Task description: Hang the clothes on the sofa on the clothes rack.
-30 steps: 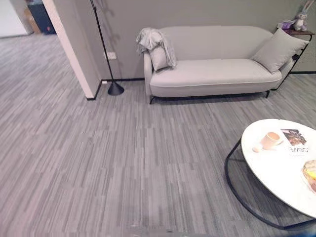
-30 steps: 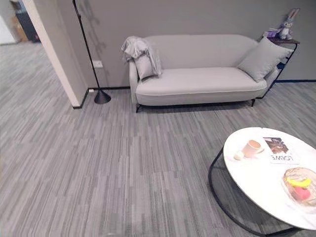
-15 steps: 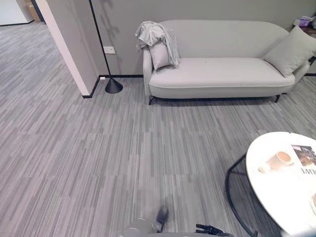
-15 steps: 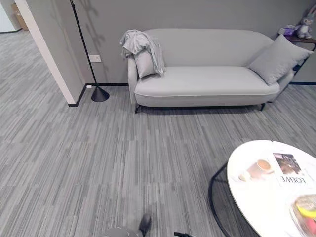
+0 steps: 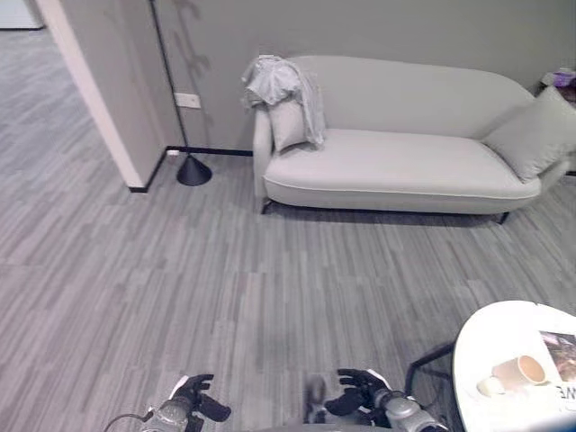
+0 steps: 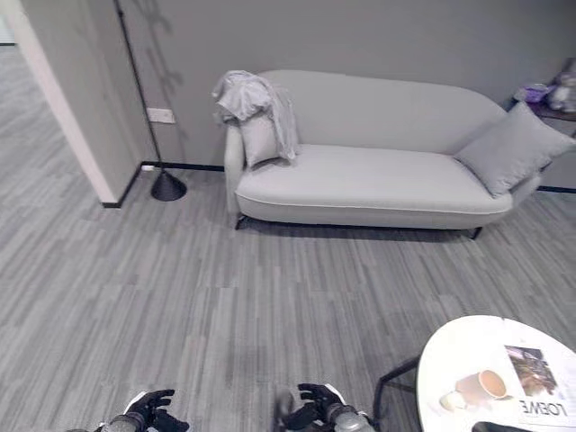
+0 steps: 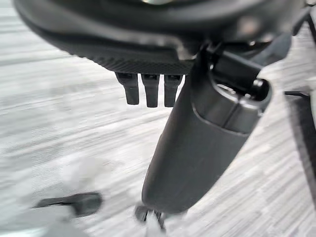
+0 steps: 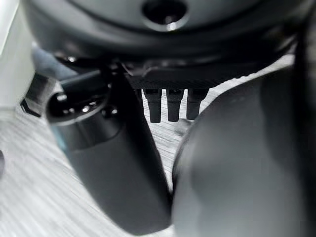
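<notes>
A grey garment point(image 5: 283, 83) hangs bunched over the left armrest and back corner of a pale grey sofa point(image 5: 405, 166) against the far wall, partly covering a small cushion. My left hand point(image 5: 192, 403) and right hand point(image 5: 358, 392) show low at the near edge, over bare floor and several steps from the sofa. Both are empty. In the left wrist view the left hand's fingers point(image 7: 150, 89) hang straight beside its thumb. The right wrist view shows the right hand's fingers point(image 8: 173, 104) the same way.
A thin black pole on a cone base point(image 5: 193, 169) stands left of the sofa, beside a wall corner point(image 5: 94, 99). A round white table point(image 5: 504, 337) with a cup point(image 5: 525, 370) and a magazine is at the near right. A grey cushion point(image 5: 537, 135) leans at the sofa's right end.
The whole picture has shifted, so the camera moved: sofa and table now sit lower and further right. Both hands have come into view at the bottom edge. The garment lies as before.
</notes>
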